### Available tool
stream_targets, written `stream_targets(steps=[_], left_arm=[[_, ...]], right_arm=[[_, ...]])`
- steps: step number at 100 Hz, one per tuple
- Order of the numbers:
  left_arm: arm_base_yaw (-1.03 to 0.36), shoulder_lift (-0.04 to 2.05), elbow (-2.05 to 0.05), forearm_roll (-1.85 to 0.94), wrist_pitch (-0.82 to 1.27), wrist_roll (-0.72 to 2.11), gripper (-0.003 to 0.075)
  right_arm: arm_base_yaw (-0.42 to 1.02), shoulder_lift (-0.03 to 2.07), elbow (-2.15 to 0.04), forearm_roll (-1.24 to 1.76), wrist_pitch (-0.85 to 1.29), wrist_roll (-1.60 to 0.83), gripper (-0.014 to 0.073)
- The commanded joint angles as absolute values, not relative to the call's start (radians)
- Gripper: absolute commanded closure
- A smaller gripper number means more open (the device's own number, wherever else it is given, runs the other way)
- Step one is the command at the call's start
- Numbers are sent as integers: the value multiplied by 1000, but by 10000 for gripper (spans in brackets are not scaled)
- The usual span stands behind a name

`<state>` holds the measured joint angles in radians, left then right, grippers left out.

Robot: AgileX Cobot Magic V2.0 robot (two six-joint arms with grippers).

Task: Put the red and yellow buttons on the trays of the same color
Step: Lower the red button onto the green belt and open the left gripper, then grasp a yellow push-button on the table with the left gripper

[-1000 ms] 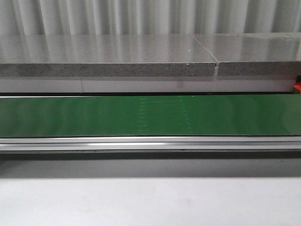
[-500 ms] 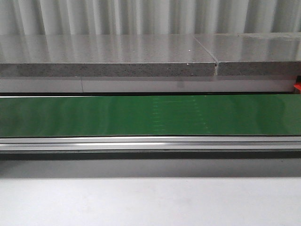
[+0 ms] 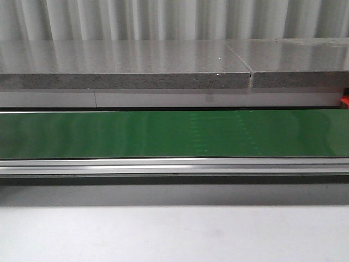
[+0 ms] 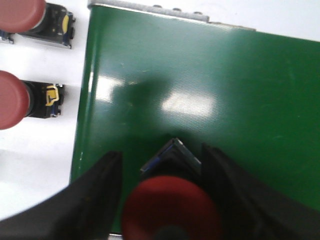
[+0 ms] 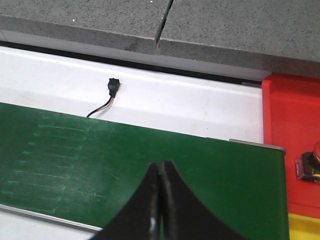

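Note:
Over the green belt my left gripper is opening around a red button. The button's cap fills the space between the fingers, and its dark body points down at the belt. In the right wrist view my right gripper is shut and empty above the belt. A red tray sits past the belt's end with one red button on it. A yellow tray lies beside the red tray. Yellow buttons are out of view. Neither gripper shows in the front view.
Two more red buttons lie on the white surface beside the belt. A small black plug with wires lies on the white strip behind the belt. A grey stone ledge runs behind the belt.
In the front view the faint dotted marks on the belt have shifted to the right. My left gripper has come down, turned and opened a little.

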<state>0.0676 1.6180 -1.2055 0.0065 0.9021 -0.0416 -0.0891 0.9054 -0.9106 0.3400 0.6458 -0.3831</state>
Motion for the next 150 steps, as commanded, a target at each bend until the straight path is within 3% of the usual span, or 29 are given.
stream_targets(steps=[1, 10, 54, 116, 150], left_arm=[[63, 1587, -1240, 12, 884, -35, 184], [63, 1587, -1248, 8, 886, -35, 104], [74, 1578, -1370, -111, 880, -7, 104], [459, 1561, -1269, -111, 889, -47, 104], [531, 1570, -1118, -102, 731, -47, 104]], right_arm=[[-87, 894, -936, 350, 588, -390, 686], [-87, 894, -936, 350, 588, -390, 686], [-87, 894, -936, 350, 588, -390, 686], [-87, 894, -936, 350, 588, -390, 686], [-87, 894, -936, 350, 588, -390, 686]])
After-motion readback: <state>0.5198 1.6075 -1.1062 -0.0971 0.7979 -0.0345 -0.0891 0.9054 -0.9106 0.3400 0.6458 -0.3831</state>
